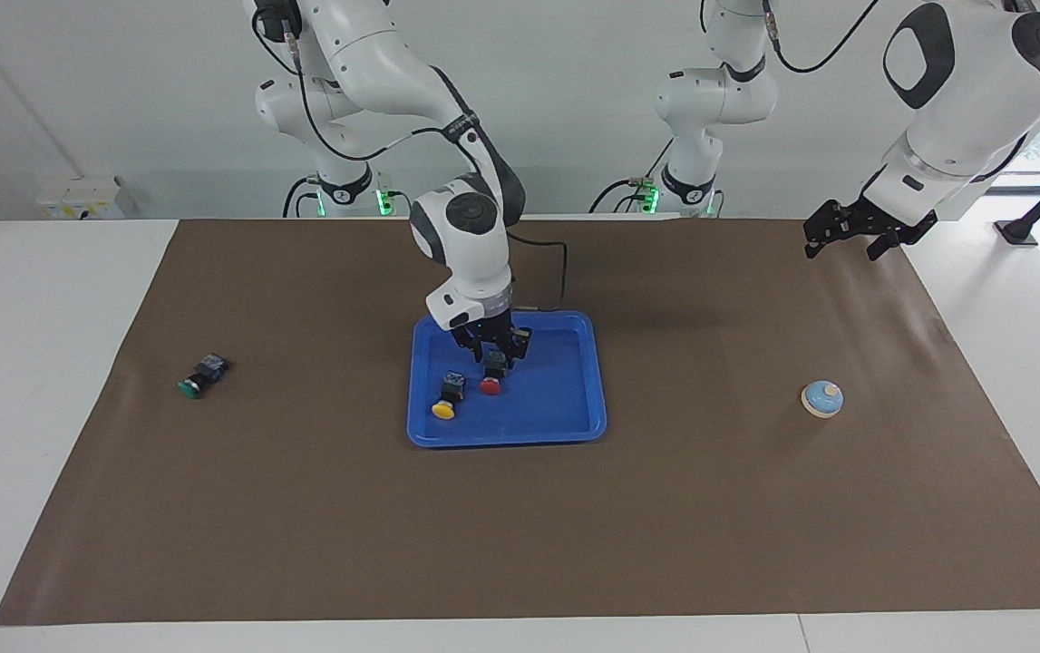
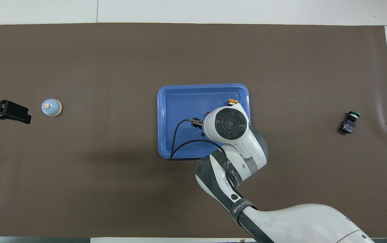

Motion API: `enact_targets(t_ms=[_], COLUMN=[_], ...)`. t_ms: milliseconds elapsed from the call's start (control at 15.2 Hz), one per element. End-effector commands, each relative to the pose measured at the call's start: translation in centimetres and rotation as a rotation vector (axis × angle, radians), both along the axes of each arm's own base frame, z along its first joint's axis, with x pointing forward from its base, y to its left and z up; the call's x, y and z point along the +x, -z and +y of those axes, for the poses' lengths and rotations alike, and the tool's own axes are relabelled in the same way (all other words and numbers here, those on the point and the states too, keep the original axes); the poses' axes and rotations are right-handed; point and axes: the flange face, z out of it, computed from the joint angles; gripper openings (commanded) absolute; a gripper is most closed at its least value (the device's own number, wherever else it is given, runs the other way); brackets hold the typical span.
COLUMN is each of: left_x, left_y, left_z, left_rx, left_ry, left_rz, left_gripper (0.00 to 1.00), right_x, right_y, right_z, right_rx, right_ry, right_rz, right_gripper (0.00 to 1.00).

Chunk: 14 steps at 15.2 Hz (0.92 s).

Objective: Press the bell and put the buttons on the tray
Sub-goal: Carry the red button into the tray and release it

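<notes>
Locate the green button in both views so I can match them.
Facing view: green button lies on the brown mat at the picture's left.
Overhead view: green button at the picture's right.
Shared landmark: blue tray, mid-mat; the button lies toward the right arm's end.

Right arm (image 2: 233,148) blocks tray (image 2: 180,148); green button (image 2: 348,123) unobstructed.
</notes>
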Motion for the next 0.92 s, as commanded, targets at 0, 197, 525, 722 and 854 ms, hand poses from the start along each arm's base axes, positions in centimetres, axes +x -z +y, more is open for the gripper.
enact_targets(t_ms=[0,197,525,722,854], left_x=[-0.3,-0.3,-0.3,-0.3,-0.3], left_y=[-0.5,-0.5,-0.5,-0.5,-0.5], left_z=[0.3,0.3,0.3,0.3,0.3], left_rx=[0.011,0.011,0.011,0.011,0.011], left_ry=[-0.006,-0.004,-0.004,-0.004,-0.004], left_rz=[-0.009,-0.009,-0.009,-0.009,-0.009], left_gripper=[1.00,1.00,1.00,1.00,1.00], right_x=[1.8,3.7,6.0,5.4,4.0], right_y=[-5.4,-10.2,-12.1,-10.9,-9.7], right_z=[-4.1,-10.6,-27.8,-36.6,-39.7], right_rx=[-0.005,-0.030,-0.045,-0.042,-0.048], right_ry=[0.079,-0.011,-0.138,-0.164,-0.112], right_rz=[0.031,0.055,0.094,0.106,0.101], right_gripper=[1.00,1.00,1.00,1.00,1.00])
